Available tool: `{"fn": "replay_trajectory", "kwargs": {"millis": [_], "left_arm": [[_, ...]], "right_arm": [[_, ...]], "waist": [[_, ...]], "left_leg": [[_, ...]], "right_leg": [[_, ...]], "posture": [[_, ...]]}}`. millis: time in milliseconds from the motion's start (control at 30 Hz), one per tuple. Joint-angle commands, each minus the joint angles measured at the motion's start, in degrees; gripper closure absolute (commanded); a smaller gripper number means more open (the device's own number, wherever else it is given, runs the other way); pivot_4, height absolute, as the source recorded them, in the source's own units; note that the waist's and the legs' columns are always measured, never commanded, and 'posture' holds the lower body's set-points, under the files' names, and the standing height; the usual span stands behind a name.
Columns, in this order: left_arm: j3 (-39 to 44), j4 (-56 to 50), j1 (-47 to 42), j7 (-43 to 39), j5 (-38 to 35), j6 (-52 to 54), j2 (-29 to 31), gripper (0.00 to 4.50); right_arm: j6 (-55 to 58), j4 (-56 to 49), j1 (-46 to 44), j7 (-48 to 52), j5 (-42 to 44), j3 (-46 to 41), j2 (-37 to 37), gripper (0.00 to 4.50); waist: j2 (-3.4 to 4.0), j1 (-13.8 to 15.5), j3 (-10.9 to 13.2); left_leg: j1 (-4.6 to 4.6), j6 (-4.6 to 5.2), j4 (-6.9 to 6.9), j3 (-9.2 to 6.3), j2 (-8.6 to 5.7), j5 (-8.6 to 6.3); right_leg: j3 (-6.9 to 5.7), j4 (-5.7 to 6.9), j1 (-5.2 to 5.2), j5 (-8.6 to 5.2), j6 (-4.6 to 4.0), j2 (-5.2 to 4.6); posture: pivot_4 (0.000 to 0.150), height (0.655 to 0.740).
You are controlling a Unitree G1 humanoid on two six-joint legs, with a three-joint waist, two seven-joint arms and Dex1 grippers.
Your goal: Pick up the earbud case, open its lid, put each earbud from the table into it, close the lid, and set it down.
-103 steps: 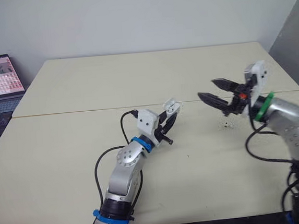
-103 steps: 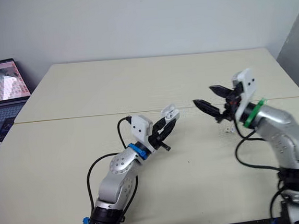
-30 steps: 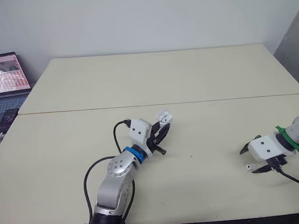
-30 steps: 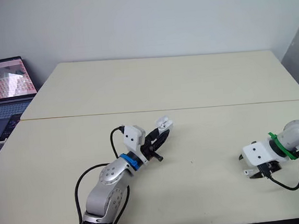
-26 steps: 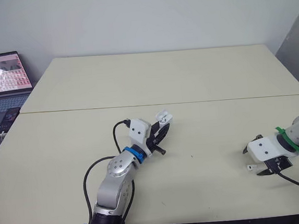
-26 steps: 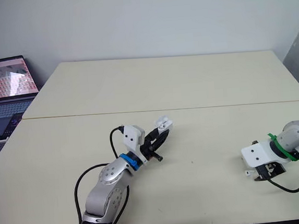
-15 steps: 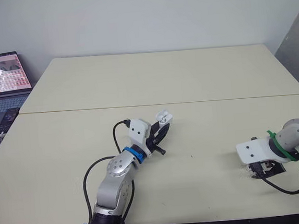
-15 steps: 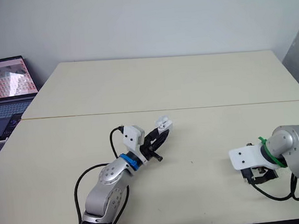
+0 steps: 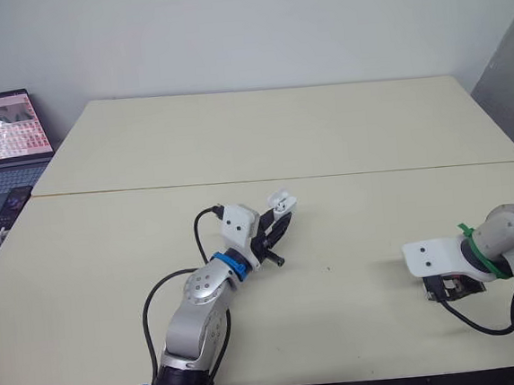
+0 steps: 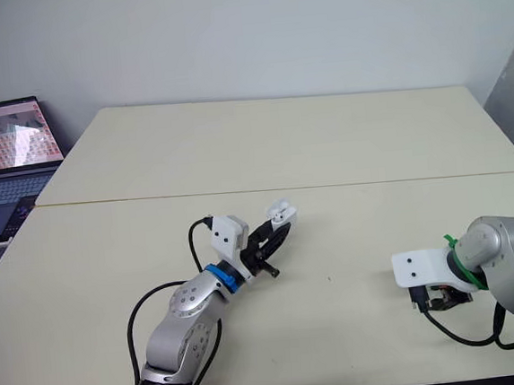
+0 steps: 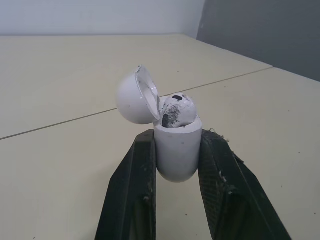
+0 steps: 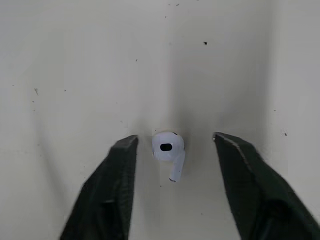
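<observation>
My left gripper is shut on the white earbud case, holding it above the middle of the table. In the left wrist view the case sits upright between the fingers, its lid swung open and one earbud resting in it. At the table's right front, my right gripper points down at the tabletop. The right wrist view shows the gripper open, with the second white earbud lying on the table between its fingers, touching neither.
The cream table has a seam running across it behind both arms. A laptop with a lit screen stands off the table's far left corner. A grey panel rises at the right.
My right gripper has shifted over the earbud on the table and its fingers have drawn closer together on either side of it. The left arm and case have held still.
</observation>
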Motion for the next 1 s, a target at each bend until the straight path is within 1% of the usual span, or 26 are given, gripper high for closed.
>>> {"fn": "replay_trajectory", "kwargs": {"millis": [33, 67, 100, 367, 433, 500, 533, 600, 733, 900, 1000], "left_arm": [[-0.14, -2.67, -0.18, -0.32, -0.59, -0.65, -0.05, 3.71], [-0.15, -2.71, -0.11, -0.37, -0.60, -0.66, 0.00, 3.71], [-0.16, -2.70, -0.08, -0.41, -0.60, -0.64, 0.02, 3.71], [-0.30, -2.61, -0.03, -0.85, -0.64, -0.62, 0.12, 3.71], [-0.31, -2.56, -0.07, -0.96, -0.64, -0.64, 0.17, 3.71], [-0.33, -2.64, -0.01, -0.99, -0.60, -0.67, 0.24, 3.71], [-0.30, -2.66, 0.00, -0.98, -0.58, -0.68, 0.28, 3.71], [-0.18, -2.71, 0.03, -0.87, -0.55, -0.65, 0.34, 3.71], [0.03, -2.89, 0.12, -0.88, -0.75, -0.32, 0.54, 3.71], [-0.36, -2.67, -0.16, -1.82, -1.40, 0.21, 0.98, 3.71], [-0.60, -2.78, -0.24, -2.40, -1.48, 0.28, 1.23, 3.71]], "right_arm": [[-0.04, -0.46, -0.59, -0.44, -0.32, 0.35, -0.56, 3.43], [0.00, -0.48, -0.53, -0.56, -0.29, 0.42, -0.57, 3.81], [0.02, -0.43, -0.48, -0.69, -0.25, 0.46, -0.59, 4.08], [-1.07, -0.15, 0.69, -2.18, 0.20, -0.32, -0.93, 4.12], [-2.08, 0.26, 0.36, -3.16, 2.10, -1.69, 0.80, 4.12], [-2.13, 1.09, 0.08, -4.16, 6.12, -4.48, 3.88, 4.12], [-5.20, 2.26, 0.07, -4.80, 7.70, -5.91, 4.99, 4.12], [-5.85, 4.36, -0.63, -7.63, 11.62, -10.17, 9.18, 4.12], [-11.71, 8.08, -2.14, -11.86, 18.25, -17.05, 15.89, 4.12], [-15.08, 10.91, -5.07, -20.46, 25.84, -22.56, 28.34, 4.12], [-13.95, 9.78, -6.90, -27.26, 30.33, -24.71, 36.25, 4.12]], "waist": [[0.00, -0.01, 0.00], [0.00, -0.01, 0.00], [0.00, 0.00, 0.00], [-0.02, 0.00, -0.01], [-0.03, -0.01, -0.01], [-0.04, -0.17, -0.01], [-0.03, -0.19, -0.01], [-0.05, -0.15, 0.01], [-0.08, -0.12, 0.02], [-0.08, -0.17, 0.01], [-0.08, -0.17, 0.01]], "left_leg": [[0.00, 0.00, 0.00, 0.00, 0.00, 0.00], [0.00, 0.00, 0.00, 0.00, 0.00, 0.00], [0.00, 0.00, 0.00, 0.00, 0.00, 0.00], [0.02, 0.00, 0.00, 0.00, 0.00, 0.00], [0.02, 0.00, 0.00, 0.00, 0.00, 0.00], [0.02, 0.00, 0.00, -0.01, 0.01, 0.00], [0.02, 0.01, 0.00, 0.01, 0.03, 0.00], [0.01, 0.01, -0.01, 0.01, 0.02, 0.00], [0.01, 0.01, 0.01, 0.03, -0.02, 0.00], [0.01, 0.01, -0.01, -0.01, 0.02, 0.00], [0.00, 0.00, -0.02, 0.00, 0.01, 0.00]], "right_leg": [[0.00, 0.00, 0.00, 0.00, 0.00, 0.00], [-0.01, 0.00, 0.00, 0.00, 0.00, 0.00], [-0.02, 0.00, 0.00, 0.00, 0.00, 0.00], [-0.03, 0.00, 0.02, 0.00, 0.00, 0.00], [-0.03, 0.00, 0.02, 0.00, 0.00, 0.00], [-0.03, 0.00, 0.02, 0.00, 0.00, 0.01], [-0.02, 0.01, 0.01, 0.00, 0.00, 0.03], [-0.03, 0.02, 0.00, 0.00, 0.00, 0.03], [-0.04, 0.02, 0.01, 0.00, 0.00, 0.02], [0.00, 0.05, 0.00, 0.00, 0.00, 0.04], [0.00, 0.05, -0.03, 0.00, 0.00, 0.03]], "posture": [[0.150, 0.7400], [0.150, 0.7400], [0.150, 0.7400], [0.150, 0.7400], [0.150, 0.7400], [0.150, 0.7400], [0.150, 0.7400], [0.150, 0.7400], [0.150, 0.7400], [0.150, 0.7400], [0.150, 0.7400]]}}
